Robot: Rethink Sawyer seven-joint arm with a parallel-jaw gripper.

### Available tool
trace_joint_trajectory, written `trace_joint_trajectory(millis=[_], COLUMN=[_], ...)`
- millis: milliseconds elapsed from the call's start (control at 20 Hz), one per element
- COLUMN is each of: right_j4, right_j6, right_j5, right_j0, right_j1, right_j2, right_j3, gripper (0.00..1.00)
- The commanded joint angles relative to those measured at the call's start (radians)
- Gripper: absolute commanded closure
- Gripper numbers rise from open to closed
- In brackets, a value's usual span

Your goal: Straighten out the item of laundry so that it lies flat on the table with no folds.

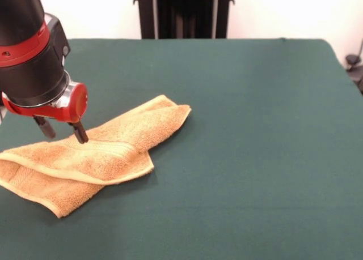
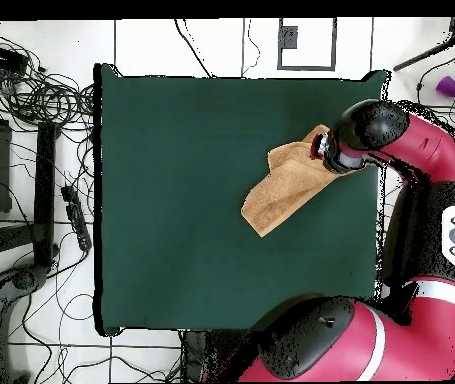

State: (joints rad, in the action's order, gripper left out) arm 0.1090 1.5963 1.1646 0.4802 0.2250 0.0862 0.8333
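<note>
Item: orange-yellow terry towel (image 1: 85, 155), one piece. It is laid on the dark green counter (image 1: 249, 130), directly under the jaws. It is not flat: one layer is folded over another, so that a long doubled strip is formed. In the front view one end is seen up and to the right of the jaws and the other end down and to their left, at the picture's edge. A smoother ribbed band is seen on the upper layer, just beside the jaws on their right. A folded edge is seen below the jaws, running along the near side of the upper layer.

Item: gripper (image 1: 62, 131), carried on a red and black arm (image 1: 31, 50). The jaws are held apart. Two dark fingertips (image 1: 81, 134) are shown below a red collar. The right-hand tip in the front view is seen at the towel's upper layer, by the ribbed band; whether it is on the cloth or above it cannot be told. The left-hand tip is seen above the towel's far edge; it does not touch the towel. No cloth is seen pinched between the jaws.

Overhead view: the towel (image 2: 283, 185) is seen near the counter's (image 2: 201, 200) right edge, with its right part hidden under the arm's (image 2: 401, 140) wrist. The jaws themselves are hidden there.
</note>
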Motion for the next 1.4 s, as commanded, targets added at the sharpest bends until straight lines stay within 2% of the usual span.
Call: trace_joint_trajectory(millis=[50, 500, 800, 1000, 1100, 1200, 1300, 1400], right_j4=[-0.052, -0.132, -0.184, -0.284, -0.315, -0.339, -0.375, -0.388], right_j6=[0.002, 0.078, 0.213, 0.3, 0.333, 0.347, 0.374, 0.361], right_j5=[0.015, -0.022, -0.028, -0.091, -0.084, -0.117, -0.158, -0.094], right_j0=[-0.033, -0.058, -0.1, -0.108, -0.116, -0.121, -0.116, -0.116], right_j1=[-0.063, -0.184, -0.335, -0.422, -0.462, -0.476, -0.466, -0.453], right_j2=[0.129, 0.179, 0.188, 0.238, 0.241, 0.235, 0.238, 0.224], right_j3=[0.079, -0.084, -0.258, -0.294, -0.316, -0.305, -0.252, -0.221], gripper=[0.0, 0.0, 0.0, 0.0, 0.0, 0.0, 0.0, 0.0])
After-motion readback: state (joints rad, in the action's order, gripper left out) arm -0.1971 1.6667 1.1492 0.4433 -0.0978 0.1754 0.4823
